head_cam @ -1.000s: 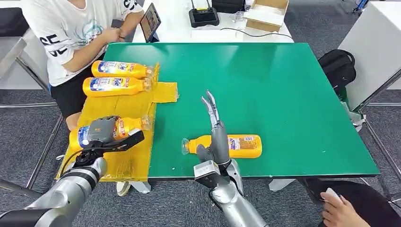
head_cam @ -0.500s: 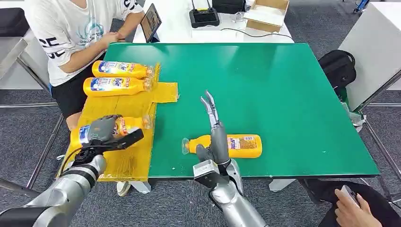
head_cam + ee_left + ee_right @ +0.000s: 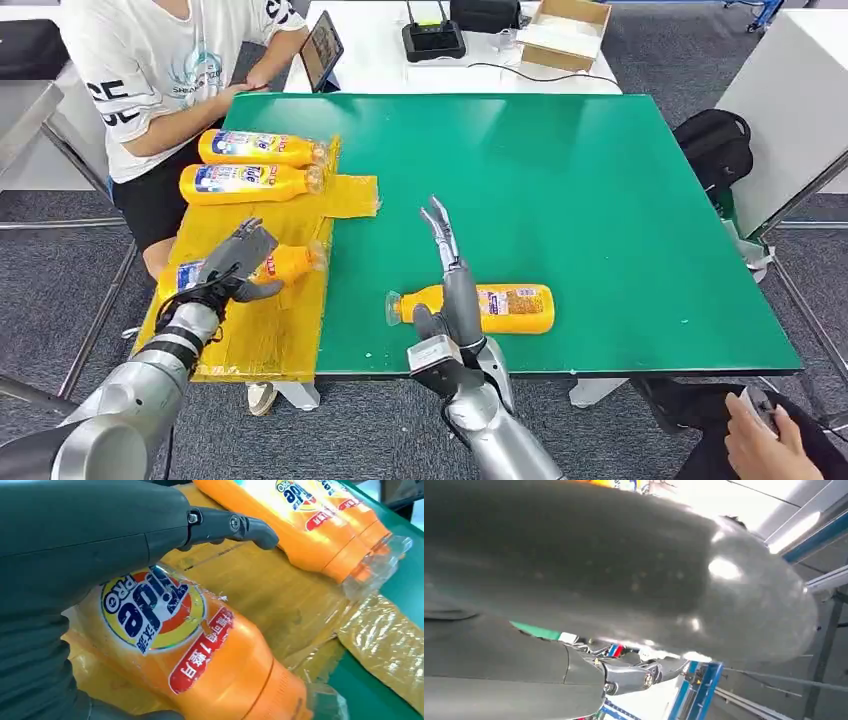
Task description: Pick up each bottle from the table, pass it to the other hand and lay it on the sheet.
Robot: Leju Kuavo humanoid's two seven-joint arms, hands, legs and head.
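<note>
Lying on crinkled yellow sheet (image 3: 270,330), glossy orange bottle (image 3: 285,263) under spread left hand (image 3: 238,262), seemingly released.

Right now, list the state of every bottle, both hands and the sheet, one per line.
Far bottle: lying on the sheet.
Second bottle: lying on the sheet.
Near bottle: lying on the sheet under the left hand.
Table bottle: lying on the green table, off the sheet.
Left hand: fingers spread over the near bottle.
Right hand: open, empty, fingers extended.
Sheet: spread flat, yellow.
</note>
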